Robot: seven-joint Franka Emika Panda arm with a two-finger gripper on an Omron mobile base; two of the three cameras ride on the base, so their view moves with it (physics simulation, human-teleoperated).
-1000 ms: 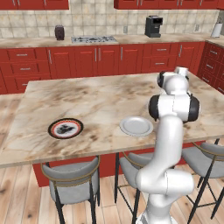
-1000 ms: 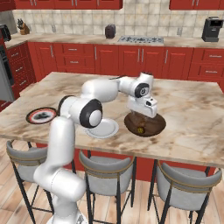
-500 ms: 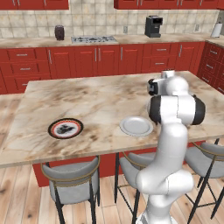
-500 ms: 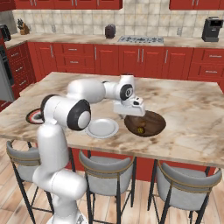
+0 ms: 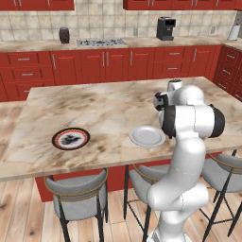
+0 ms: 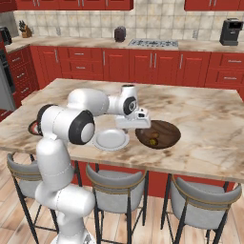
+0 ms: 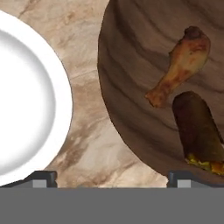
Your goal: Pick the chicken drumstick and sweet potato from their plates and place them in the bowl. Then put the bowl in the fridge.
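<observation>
The dark wooden bowl point(image 7: 127, 87) holds the chicken drumstick point(image 7: 181, 65) and, beside it, the dark brown sweet potato point(image 7: 197, 127). My gripper point(image 7: 116, 179) hangs open over the bowl's left rim and the strip of counter between the bowl and the pale plate point(image 7: 26, 100), with nothing between its fingers. From the right base, the gripper point(image 6: 134, 126) sits low between the pale plate point(image 6: 110, 139) and the bowl point(image 6: 171, 131). The black-rimmed, red-ringed plate point(image 5: 71, 138) lies far to the left on the island. The fridge is out of view.
The marble island point(image 5: 104, 108) has grey stools point(image 6: 116, 190) along its near edge. Red cabinets line the back wall, with a cooktop point(image 5: 101, 42), a coffee machine point(image 5: 165, 28) and a dark jar point(image 5: 64, 35) on the counter.
The arm has swung left, carrying the open gripper from above the bowl's middle to its left rim, near the pale plate. Bowl and plates have not moved.
</observation>
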